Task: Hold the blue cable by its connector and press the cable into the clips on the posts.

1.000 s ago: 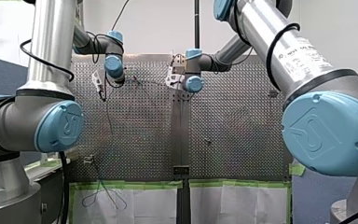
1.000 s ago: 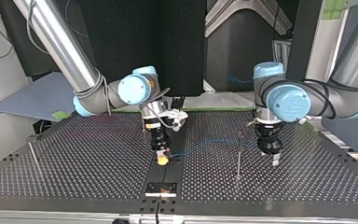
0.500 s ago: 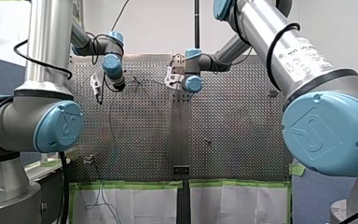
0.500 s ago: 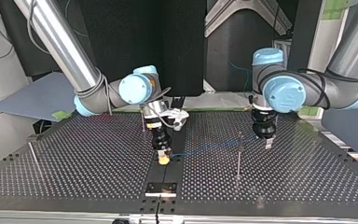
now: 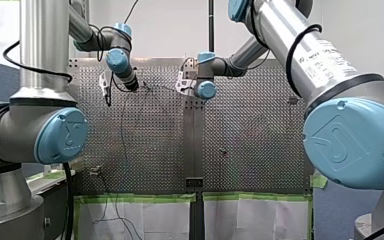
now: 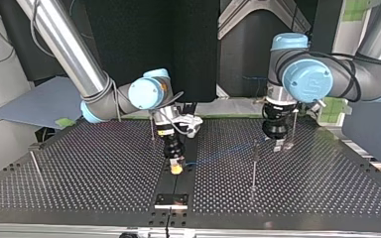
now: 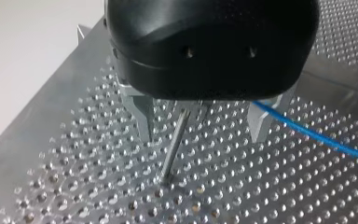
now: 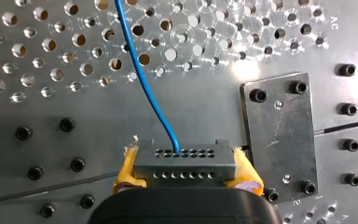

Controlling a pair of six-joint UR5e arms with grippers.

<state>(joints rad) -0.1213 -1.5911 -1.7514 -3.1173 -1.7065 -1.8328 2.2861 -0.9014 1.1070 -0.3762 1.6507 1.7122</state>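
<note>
Progress: early.
- Right gripper, yellow pads, clamped on dark grey multi-hole connector block. Hold step done.
- Thin blue cable leaves connector, runs over perforated metal table toward centre-right of top view.
- Left gripper: metal fingers spread, gripping nothing, straddling thin metal post. Cable passes just beside one finger.
- Cable seated in any clip: cannot tell. Pressing judged mostly left.

Count: two grippers, one cable, one connector, four posts in top view (far left, centre-left, centre-right, upper right).
</note>
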